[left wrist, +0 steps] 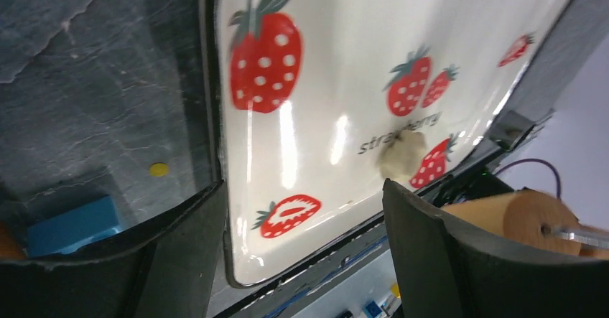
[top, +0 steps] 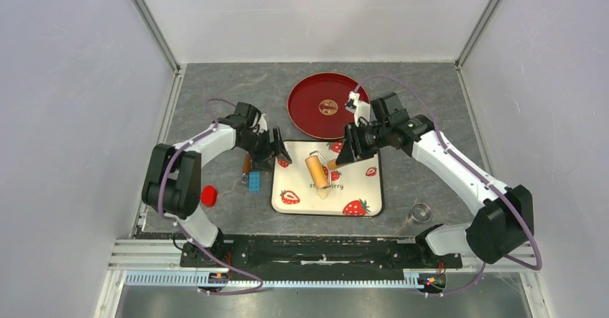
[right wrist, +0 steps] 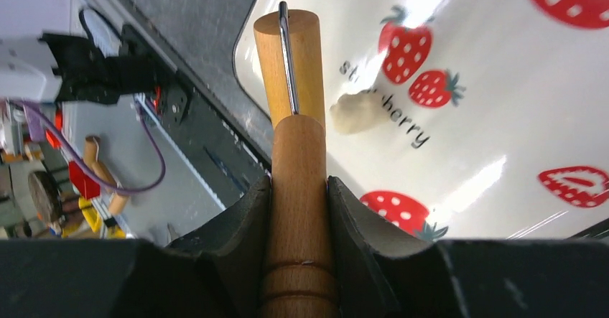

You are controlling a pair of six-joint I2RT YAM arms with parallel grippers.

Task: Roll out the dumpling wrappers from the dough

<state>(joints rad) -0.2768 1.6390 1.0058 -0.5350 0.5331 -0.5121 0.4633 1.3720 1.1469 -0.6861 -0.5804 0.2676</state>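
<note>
Right jaws are clenched on the handle of the wooden roller (right wrist: 290, 67). The barrel is carried ahead of them over the strawberry tray (top: 357, 180). Whether it touches the tray cannot be told.

Left jaws are released, wide and empty, and held low at the tray's left edge, partly over the bench (top: 215, 88).

The dough (right wrist: 357, 112) is found near the tray's middle, on the printed lettering, just beside the barrel's near end. It is judged a small lump, not yet flattened.

Step in hand is judged as roller positioning, with rolling proper not yet done. For the next move, the barrel likely has to be set down on the lump and pushed across it under steady pressure. The tray could perhaps be braced by the left jaws.

In the top view the barrel's long axis is seen running far-to-near, slightly slanted, with its near end pointed at the dough. The lump is slightly oval, and no clear heading can be told.
</note>
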